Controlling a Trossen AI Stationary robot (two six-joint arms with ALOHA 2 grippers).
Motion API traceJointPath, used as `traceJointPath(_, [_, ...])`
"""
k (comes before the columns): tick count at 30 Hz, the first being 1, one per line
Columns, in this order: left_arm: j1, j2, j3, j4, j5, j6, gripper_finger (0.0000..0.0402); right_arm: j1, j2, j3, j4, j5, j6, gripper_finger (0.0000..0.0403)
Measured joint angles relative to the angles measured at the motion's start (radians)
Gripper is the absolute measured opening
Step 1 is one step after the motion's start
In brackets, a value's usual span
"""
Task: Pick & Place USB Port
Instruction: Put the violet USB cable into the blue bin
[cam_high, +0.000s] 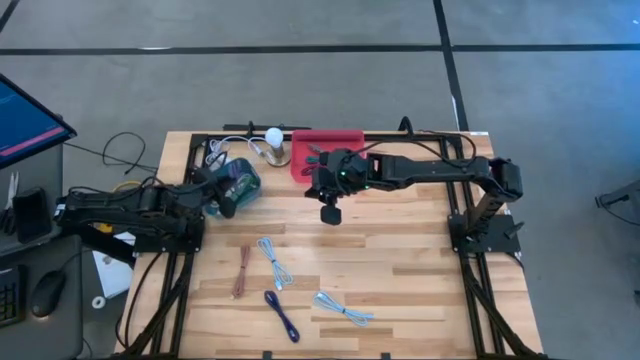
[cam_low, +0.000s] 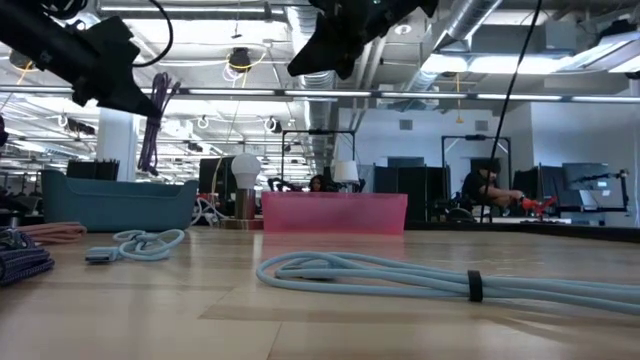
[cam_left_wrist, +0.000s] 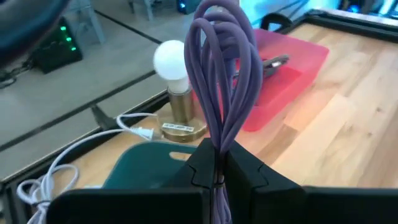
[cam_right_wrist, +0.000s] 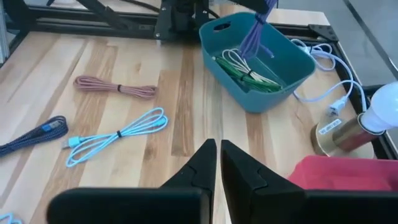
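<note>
Cable (cam_left_wrist: 221, 81), purple, hangs bundled in left gripper (cam_left_wrist: 219, 163), fingers clamped on it, directly above teal bin (cam_right_wrist: 261, 53); long axis roughly vertical, so drop is straight down. Right gripper (cam_right_wrist: 217, 163) pinched closed, holds nothing, hovers near pink tray (cam_high: 325, 150). Other cables lie on table (cam_high: 420, 260), well apart.

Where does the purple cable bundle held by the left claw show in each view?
High view: hidden at the left claw over the teal plastic bin.
Low view: coiled purple cable bundle hanging upper left.
Left wrist view: centre, pinched.
Right wrist view: top, above the bin.
Shared landmark: white bulb lamp.
</note>
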Motion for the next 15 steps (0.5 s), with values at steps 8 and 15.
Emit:
traceJointPath(8, [0.0, 0.001, 0.0, -0.036, -0.028, -0.077, 0.0014, -0.007, -0.178, -0.213, 0.131, -0.001, 0.027, 0.0013])
traceJointPath(15, [0.003, 0.004, 0.0, -0.079, -0.064, -0.158, 0.0014, -0.007, -0.425, -0.492, 0.318, 0.0, 0.083, 0.0013])
